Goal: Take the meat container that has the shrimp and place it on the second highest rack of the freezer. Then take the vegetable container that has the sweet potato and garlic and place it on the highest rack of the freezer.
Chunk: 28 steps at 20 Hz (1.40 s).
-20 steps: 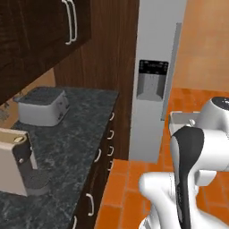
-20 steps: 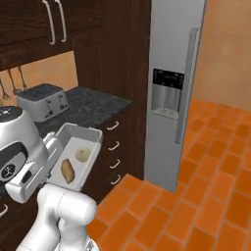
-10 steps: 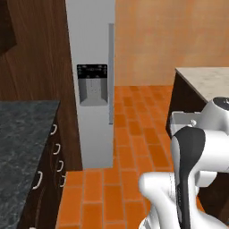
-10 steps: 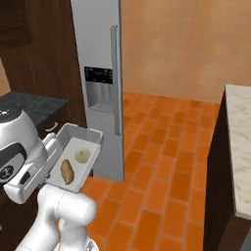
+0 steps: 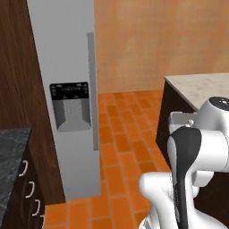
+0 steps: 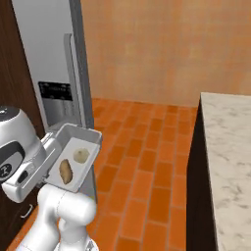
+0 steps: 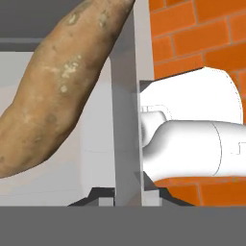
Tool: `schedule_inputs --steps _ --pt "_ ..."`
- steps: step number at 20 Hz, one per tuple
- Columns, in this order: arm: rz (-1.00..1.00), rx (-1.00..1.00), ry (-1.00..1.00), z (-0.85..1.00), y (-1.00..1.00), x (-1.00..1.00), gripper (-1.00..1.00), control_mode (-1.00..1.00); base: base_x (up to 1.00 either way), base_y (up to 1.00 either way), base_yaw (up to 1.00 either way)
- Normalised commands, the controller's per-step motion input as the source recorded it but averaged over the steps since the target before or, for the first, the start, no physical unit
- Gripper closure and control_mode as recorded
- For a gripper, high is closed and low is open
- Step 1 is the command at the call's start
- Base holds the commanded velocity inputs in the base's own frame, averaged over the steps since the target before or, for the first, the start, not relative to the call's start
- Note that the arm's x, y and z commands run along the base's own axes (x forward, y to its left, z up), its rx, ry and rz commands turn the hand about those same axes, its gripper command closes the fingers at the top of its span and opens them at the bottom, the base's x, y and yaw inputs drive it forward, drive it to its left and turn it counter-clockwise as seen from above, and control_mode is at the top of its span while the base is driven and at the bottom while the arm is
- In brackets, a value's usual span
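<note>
The gripper [image 7: 128, 192] is closed on the rim wall of the vegetable container [image 6: 77, 157]; in the hand view the grey wall [image 7: 126, 120] runs upright between the two finger tips, which sit tight against it on either side. The container is held off the floor, in front of the arm at about its shoulder height, tilted so that its open face shows in the right base view. Inside it lie the sweet potato [image 6: 65, 171], tan-brown and oblong, and the garlic [image 6: 81, 156], small and pale, just beside it and higher in the tray. In the hand view the sweet potato [image 7: 57, 86] lies close against the gripped wall. The freezer [image 5: 67, 67] stands ahead on the left with its door open; its long vertical handle [image 5: 91, 89] and dark dispenser panel [image 5: 70, 106] face the robot. Orange brick floor [image 5: 129, 134] lies between. A pale stone counter [image 6: 228, 147] stands to the right.
</note>
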Motion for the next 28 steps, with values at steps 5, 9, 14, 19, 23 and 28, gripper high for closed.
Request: schedule_inputs --steps 5,9,14,19,23,28 --pt "0.0 0.0 0.0 0.0 0.0 0.0 1.0 1.0 0.8 -0.48 -0.1" --pt "0.0 0.0 0.0 0.0 0.0 0.0 1.0 1.0 0.83 -0.48 -0.01" --pt "0.0 0.0 0.0 0.0 0.0 0.0 1.0 1.0 0.91 -0.35 0.01" --pt "0.0 0.0 0.0 0.0 0.0 0.0 1.0 1.0 0.98 -0.45 0.14" --pt "0.0 0.0 0.0 0.0 0.0 0.0 1.0 1.0 1.0 -0.49 0.21" --pt "0.0 0.0 0.0 0.0 0.0 0.0 1.0 1.0 0.93 -0.36 0.31"
